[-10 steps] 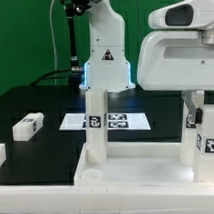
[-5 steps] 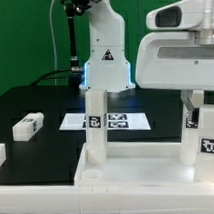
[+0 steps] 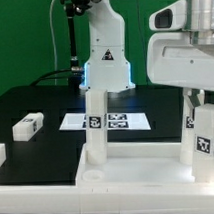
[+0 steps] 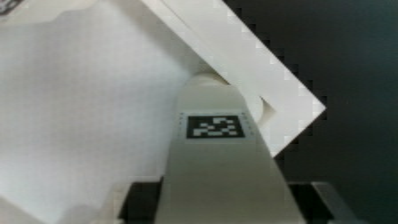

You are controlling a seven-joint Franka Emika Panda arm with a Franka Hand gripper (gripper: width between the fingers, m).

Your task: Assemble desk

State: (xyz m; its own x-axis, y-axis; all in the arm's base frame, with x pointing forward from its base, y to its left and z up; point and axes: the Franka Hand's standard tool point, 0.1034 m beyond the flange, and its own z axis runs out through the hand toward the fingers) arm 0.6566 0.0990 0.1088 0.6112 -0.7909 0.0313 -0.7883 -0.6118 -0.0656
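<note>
Since the earlier frame the gripper (image 3: 198,95) has not moved sideways. It is clamped narrowly on a white leg (image 4: 217,150), held upright over a corner socket of the desk top (image 3: 137,164), probably for seating. Another leg (image 3: 94,120) already stands; a loose leg (image 3: 29,125) and the marker board (image 3: 108,122) lie on the black tabletop (image 3: 41,147), green wall behind.

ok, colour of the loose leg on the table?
White with a black-and-white tag; exterior view.
</note>
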